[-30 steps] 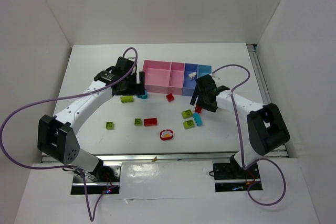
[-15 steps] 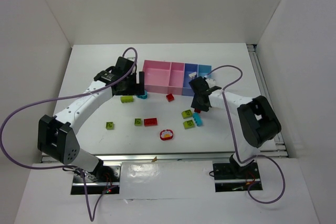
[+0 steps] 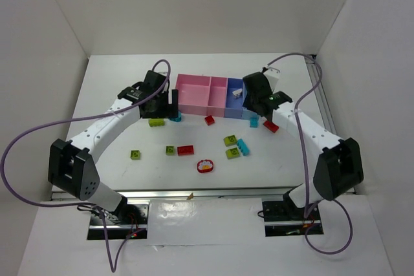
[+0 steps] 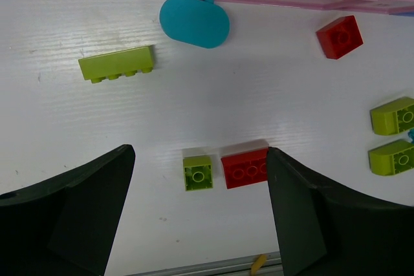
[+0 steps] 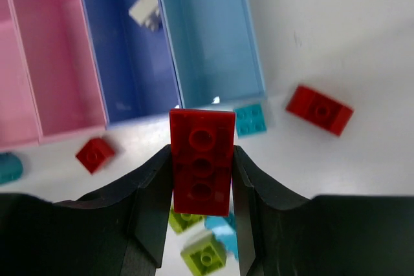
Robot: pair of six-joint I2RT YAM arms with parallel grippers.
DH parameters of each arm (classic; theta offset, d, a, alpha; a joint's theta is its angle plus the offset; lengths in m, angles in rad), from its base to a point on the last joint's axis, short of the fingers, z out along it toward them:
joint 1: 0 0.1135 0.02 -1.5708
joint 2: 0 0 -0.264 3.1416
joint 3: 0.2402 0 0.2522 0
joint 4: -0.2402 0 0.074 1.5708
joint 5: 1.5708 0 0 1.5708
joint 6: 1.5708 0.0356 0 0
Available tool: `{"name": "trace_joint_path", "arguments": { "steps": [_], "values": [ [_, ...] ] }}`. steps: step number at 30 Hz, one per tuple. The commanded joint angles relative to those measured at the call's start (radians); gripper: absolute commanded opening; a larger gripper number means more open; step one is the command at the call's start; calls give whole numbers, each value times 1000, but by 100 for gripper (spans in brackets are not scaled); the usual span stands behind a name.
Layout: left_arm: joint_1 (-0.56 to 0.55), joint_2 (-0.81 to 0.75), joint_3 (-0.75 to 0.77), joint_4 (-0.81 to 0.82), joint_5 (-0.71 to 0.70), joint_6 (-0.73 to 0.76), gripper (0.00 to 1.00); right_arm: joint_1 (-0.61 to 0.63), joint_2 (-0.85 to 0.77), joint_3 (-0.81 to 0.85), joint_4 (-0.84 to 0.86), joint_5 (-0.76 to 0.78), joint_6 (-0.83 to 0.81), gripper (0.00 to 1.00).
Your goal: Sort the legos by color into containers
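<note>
While the left claw [image 4: 197,224] gapes idle, the right claw [image 5: 202,185] clamps a red brick [image 5: 202,140] by the bins [image 5: 167,43] for dropping.

A white tabletop [image 3: 110,72] sits boxed in by 3 plain white walls: a left wall [image 3: 39,63], a far wall [image 3: 207,4] and a right wall [image 3: 372,63]. A silver near rail [image 3: 162,193] edges the tabletop, with a small tan scrap [image 3: 190,196] on it. A right rail [image 3: 321,95] lines the right side.
</note>
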Motion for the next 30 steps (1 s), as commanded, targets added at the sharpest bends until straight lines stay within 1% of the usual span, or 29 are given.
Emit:
{"name": "trace_joint_path", "arguments": {
  "steps": [1, 2, 4, 6, 9, 11, 12, 13, 14, 16, 17, 19, 20, 21, 22, 23, 24, 26, 28, 29, 30],
  "values": [
    [-4, 1, 2, -12, 11, -12, 93, -27, 101, 95, 56, 45, -90, 34],
    [-4, 1, 2, -12, 11, -12, 93, -27, 125, 112, 56, 59, -101, 34],
    [-4, -8, -8, -12, 1, -12, 93, -77, 193, 160, 84, 59, -113, 34],
    [-4, -18, -8, -21, 1, -12, 93, -100, 228, 181, 105, 28, -138, 34],
    [-4, -28, -18, -21, 1, -21, 93, -123, 289, 221, 142, 28, -162, 35],
    [-4, -28, -18, -21, 11, -21, 93, -145, 339, 241, 142, 28, -173, 40],
    [-4, -28, -27, -21, 11, -21, 93, -145, 351, 250, 151, 28, -173, 47],
    [-4, -37, -28, -21, 11, -21, 93, -145, 362, 260, 152, 28, -187, 59],
    [-4, -37, -28, -21, 11, -21, 93, -145, 371, 275, 152, 28, -187, 74],
    [-4, -37, -28, -21, 11, -21, 93, -145, 371, 289, 152, 28, -196, 80],
    [-4, -37, -28, -21, 11, -21, 93, -145, 342, 289, 152, 28, -196, 82],
    [-14, -37, -28, -21, 11, -21, 93, -145, 304, 242, 152, 58, -196, 82],
    [-14, -37, -28, -21, 11, -21, 93, -145, 258, 222, 152, 69, -182, 80],
    [-14, -37, -28, -21, 11, -21, 93, -157, 230, 196, 152, 69, -182, 75],
    [-14, -37, -28, -21, 11, -21, 93, -157, 202, 165, 152, 80, -172, 74],
    [-14, -37, -28, -21, 11, -21, 93, -174, 175, 101, 152, 80, -161, 72],
    [-14, -28, -18, -21, 11, -21, 93, -198, 129, 68, 127, 80, -161, 71],
    [-14, -28, -18, -21, 11, -10, 93, -231, 93, 8, 98, 41, -152, 71],
    [-14, -18, -9, -21, 11, -10, 93, -257, 49, -79, 64, 7, -143, 76],
    [-14, -18, -9, -21, 11, -10, 93, -257, 34, -105, 64, -21, -142, 85],
    [-14, -18, -9, -21, 11, -10, 93, -257, 5, -154, 47, -41, -129, 87]
  ]
}}
